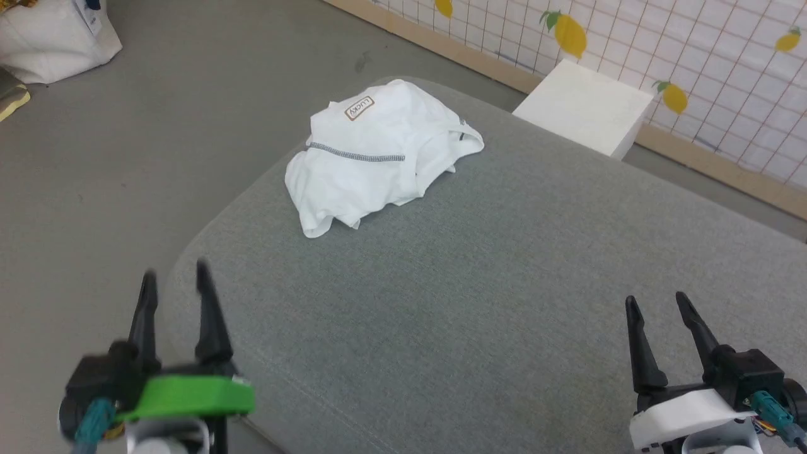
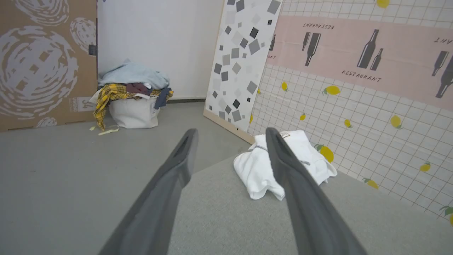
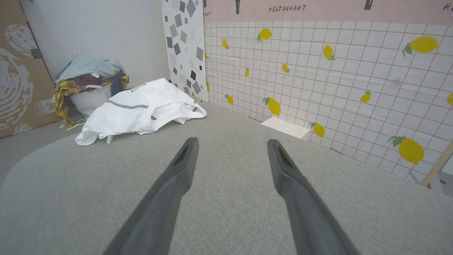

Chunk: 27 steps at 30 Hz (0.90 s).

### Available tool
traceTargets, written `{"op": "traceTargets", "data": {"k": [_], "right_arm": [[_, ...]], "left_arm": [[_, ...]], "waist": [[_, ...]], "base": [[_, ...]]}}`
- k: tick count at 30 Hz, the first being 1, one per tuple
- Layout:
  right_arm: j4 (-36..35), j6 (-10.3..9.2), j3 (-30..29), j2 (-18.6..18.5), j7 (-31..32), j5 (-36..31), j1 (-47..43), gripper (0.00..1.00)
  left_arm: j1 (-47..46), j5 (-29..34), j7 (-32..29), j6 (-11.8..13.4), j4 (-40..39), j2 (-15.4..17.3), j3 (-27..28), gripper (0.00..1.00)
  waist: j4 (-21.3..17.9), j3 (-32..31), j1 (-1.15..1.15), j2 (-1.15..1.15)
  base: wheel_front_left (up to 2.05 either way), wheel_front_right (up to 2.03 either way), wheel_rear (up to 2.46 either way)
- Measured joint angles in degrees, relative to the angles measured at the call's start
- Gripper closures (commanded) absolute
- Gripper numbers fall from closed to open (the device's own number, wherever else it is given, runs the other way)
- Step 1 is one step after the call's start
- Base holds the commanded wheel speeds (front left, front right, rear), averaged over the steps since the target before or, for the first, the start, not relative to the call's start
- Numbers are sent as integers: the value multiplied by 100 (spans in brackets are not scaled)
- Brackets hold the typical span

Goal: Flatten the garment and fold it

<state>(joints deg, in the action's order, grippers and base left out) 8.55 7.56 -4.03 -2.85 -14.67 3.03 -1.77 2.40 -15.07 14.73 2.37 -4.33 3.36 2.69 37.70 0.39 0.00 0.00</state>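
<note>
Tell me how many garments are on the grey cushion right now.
1: a crumpled white shirt near the far left corner of the cushion. More clothes sit in a bag on the floor. Anything under the shirt is hidden.

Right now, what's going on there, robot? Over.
Left end effector open, empty. Right end effector open, empty. Garment crumpled, untouched, far side of grey cushion. Nothing between it and the end effectors.
</note>
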Motion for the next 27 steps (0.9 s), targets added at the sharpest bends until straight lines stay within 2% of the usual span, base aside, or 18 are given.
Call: {"op": "traceTargets", "data": {"k": [4,8,14,23,27], "right_arm": [[-175,0,-7,0,0,-219,83,0],[-437,0,-1,0,9,-461,237,0],[-1094,0,166,-37,310,-719,529,0],[-2302,0,492,-512,911,-701,826,0],[-2718,0,595,-699,1147,-635,909,0]], "left_arm": [[-685,-9,-169,-305,-131,221,-136,0],[-1534,-142,-564,-483,-182,483,-112,0],[-2647,-602,-1124,-538,87,686,119,0],[-3960,-341,-1968,-624,1065,1573,29,0],[-4296,-211,-2173,-644,1422,1735,-88,0]], "waist": [[-49,200,0,0],[-124,472,0,0],[-278,970,0,0],[-634,1827,1,0],[-803,2197,1,0]], "base": [[0,0,0],[0,0,0],[0,0,0],[0,0,0],[0,0,0]]}}
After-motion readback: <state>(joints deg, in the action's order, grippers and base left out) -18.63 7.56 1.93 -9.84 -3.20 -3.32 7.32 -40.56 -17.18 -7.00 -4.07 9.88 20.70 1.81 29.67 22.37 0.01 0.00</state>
